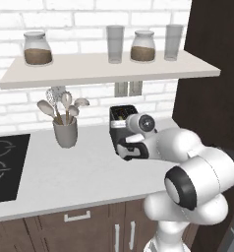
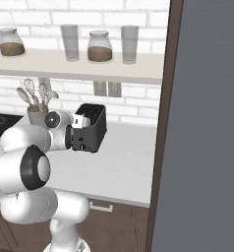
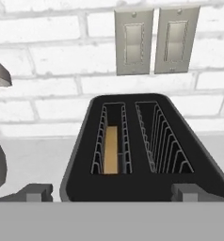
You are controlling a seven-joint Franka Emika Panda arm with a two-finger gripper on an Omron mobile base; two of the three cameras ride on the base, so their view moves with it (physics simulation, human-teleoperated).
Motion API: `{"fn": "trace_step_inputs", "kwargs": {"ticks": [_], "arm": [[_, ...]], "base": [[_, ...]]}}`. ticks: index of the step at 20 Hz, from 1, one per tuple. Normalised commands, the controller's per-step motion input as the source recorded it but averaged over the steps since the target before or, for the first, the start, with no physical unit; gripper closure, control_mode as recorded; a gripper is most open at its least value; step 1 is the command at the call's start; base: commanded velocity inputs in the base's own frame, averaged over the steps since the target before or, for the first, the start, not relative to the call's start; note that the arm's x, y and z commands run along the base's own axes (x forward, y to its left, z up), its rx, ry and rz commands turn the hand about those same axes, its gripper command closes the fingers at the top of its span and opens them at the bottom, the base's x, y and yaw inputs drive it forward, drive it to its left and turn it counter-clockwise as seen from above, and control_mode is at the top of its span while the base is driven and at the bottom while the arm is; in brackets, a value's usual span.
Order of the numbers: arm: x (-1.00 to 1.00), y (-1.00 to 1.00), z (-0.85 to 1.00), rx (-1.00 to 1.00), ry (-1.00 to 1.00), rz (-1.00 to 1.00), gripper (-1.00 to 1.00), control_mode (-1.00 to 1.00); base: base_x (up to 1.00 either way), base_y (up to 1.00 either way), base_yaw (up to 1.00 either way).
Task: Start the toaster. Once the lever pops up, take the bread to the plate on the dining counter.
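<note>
The dark grey toaster [image 3: 142, 146] stands on the white worktop against the brick wall, also visible in the base views [image 1: 121, 114] [image 2: 93, 127]. A brown bread slice [image 3: 111, 149] sits deep in its left slot; the right slot is bare. My gripper [image 3: 112, 192] is open, with its fingertips [image 3: 38, 192] spread wide on either side of the toaster's front edge. The hand [image 1: 131, 149] [image 2: 72, 137] is pressed close to the toaster's front face and covers the lever. The plate and the dining counter are out of view.
A grey utensil cup [image 1: 65, 132] with spoons stands left of the toaster. A black hob [image 1: 6, 165] lies at the far left. A shelf [image 1: 109, 69] with jars and glasses hangs overhead. Two wall switches [image 3: 132, 42] sit behind the toaster. A tall dark panel [image 2: 207, 123] closes the right side.
</note>
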Motion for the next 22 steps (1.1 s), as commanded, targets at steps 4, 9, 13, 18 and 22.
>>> {"fn": "trace_step_inputs", "kwargs": {"ticks": [4, 9, 13, 18, 22], "arm": [[0.14, 0.00, 0.00, 0.00, 0.00, 0.00, -1.00, -1.00], [0.10, 0.00, 0.00, 0.00, 0.00, 0.00, -1.00, -1.00], [0.00, 0.00, -0.06, 0.00, 0.00, 0.00, -1.00, -1.00], [0.00, 0.00, -0.15, 0.00, 0.00, 0.00, -1.00, -1.00], [0.00, 0.00, -0.05, 0.00, 0.00, 0.00, -1.00, -1.00]], "base": [[0.00, 0.00, 0.00], [0.00, 0.00, 0.00], [0.00, 0.00, 0.00], [0.00, 0.00, 0.00], [0.00, 0.00, 0.00]]}}
